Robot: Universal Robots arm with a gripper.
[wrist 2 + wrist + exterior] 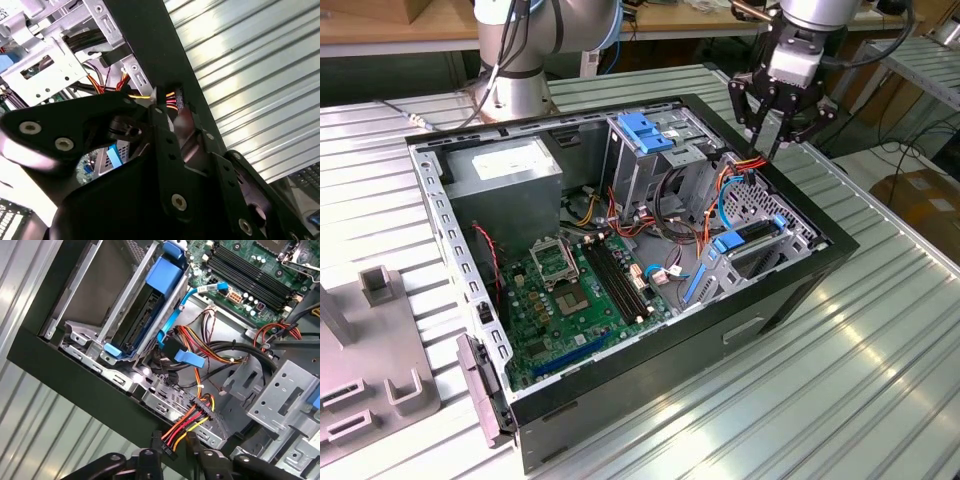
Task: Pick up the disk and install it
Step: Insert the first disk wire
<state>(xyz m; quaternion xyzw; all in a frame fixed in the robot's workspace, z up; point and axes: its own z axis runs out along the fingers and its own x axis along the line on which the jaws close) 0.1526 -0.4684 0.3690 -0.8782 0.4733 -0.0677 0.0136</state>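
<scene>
On the ribbed tabletop (840,380), the open computer case (790,290) already carries the disk (751,237). You can judge it seated on edge in its bay on the exterior view's right, blue frame clipped in. Over the case's far corner on that side hangs your tool (775,152), narrow, opening around the black cable plug (163,446) with red, yellow and orange wires. Cabling seems to be what is left. The white sticker (505,160) on the grey box carries print too small to read.
</scene>
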